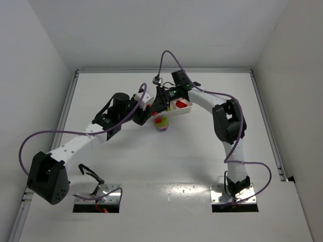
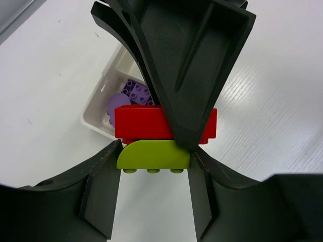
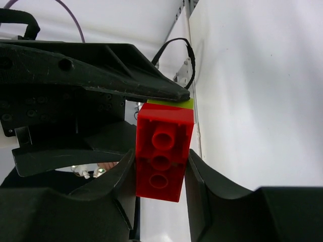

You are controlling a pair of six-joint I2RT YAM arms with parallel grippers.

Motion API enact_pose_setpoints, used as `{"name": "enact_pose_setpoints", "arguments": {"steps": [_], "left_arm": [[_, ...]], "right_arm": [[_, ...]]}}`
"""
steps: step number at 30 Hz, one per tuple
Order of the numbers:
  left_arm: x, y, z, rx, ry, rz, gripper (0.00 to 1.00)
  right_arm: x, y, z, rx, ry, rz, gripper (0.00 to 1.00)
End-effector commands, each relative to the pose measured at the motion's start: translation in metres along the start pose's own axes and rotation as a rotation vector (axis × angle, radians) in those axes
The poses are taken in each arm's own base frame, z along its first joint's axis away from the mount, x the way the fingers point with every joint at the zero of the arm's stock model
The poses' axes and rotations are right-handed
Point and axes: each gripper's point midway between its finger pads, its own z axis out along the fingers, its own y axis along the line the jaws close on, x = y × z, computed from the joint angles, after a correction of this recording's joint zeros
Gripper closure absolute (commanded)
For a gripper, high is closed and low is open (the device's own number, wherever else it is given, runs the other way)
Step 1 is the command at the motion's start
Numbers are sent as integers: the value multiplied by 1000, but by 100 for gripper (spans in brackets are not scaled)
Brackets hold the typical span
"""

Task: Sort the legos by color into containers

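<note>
Left wrist: left hand (image 2: 155, 164) clamps yellow-green brick (image 2: 151, 155); right hand (image 3: 160, 160) clamps red brick (image 3: 162, 146); bricks joined, near tray (image 2: 95, 115). Purple bricks (image 2: 136, 93) binned. Pile (image 1: 161, 124) on counter (image 1: 126, 161), apparently unsorted.

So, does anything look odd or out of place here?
Yes: a red brick and a yellow-green brick are stuck together, the right gripper pinching the red one, the left gripper the green. Joined, they cannot be sorted by colour.
</note>
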Motion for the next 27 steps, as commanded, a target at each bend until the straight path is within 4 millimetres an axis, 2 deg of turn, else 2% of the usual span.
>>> {"name": "enact_pose_setpoints", "arguments": {"steps": [1, 2, 5, 6, 7, 8, 9, 11, 12, 13, 14, 15, 16, 18, 20, 21, 22, 26, 27], "left_arm": [[-21, 0, -1, -3, -77, 0, 76], [-20, -5, -3, 4, -81, 4, 76], [-2, -16, -9, 30, -49, -10, 76], [1, -17, -11, 31, -46, -11, 76], [14, -20, -10, 37, -16, -19, 76], [16, -22, -13, 38, -13, -29, 76], [12, -25, -15, 44, -24, -23, 76], [18, -27, -15, 47, -12, -38, 76], [18, -27, -15, 47, -12, -38, 76], [14, -26, -15, 45, -21, -36, 76], [7, -24, -13, 43, -28, -34, 76], [0, -20, -10, 30, -42, -30, 76], [-10, -16, -3, 27, -53, -27, 76], [-24, -10, 6, 23, -71, -8, 76], [-28, -3, 23, 16, -58, 0, 76], [-46, 2, 26, 7, -97, 10, 76], [-50, 9, 29, -6, -104, 7, 76], [-60, 18, 45, -9, -123, 20, 76], [-59, 18, 47, -9, -123, 20, 76]], "right_arm": [[-15, 32, -16, -47, -28, -125, 100], [-20, 29, -22, -35, -46, -128, 100], [-35, 27, -41, -7, -99, -152, 100], [-46, 22, -57, 27, -144, -159, 100], [-52, 20, -67, 43, -169, -166, 100], [-55, 17, -75, 58, -189, -163, 100], [-62, 8, -89, 88, -225, -144, 100], [-66, -5, -105, 140, -263, -164, 100], [-74, -17, -120, 221, -308, -179, 100], [-62, -28, -121, 284, -288, -112, 100], [-61, -43, -133, 379, -268, -226, 100], [-64, -68, -148, 553, -262, -245, 100], [-52, -83, -150, 642, -202, -265, 100], [-48, -103, -164, 766, -185, -264, 100], [-48, -112, -173, 841, -187, -255, 100], [-46, -119, -178, 882, -182, -256, 100], [-46, -121, -181, 900, -179, -262, 100], [-43, -131, -191, 972, -163, -266, 100], [-33, -142, -189, 992, -138, -239, 100]]}}
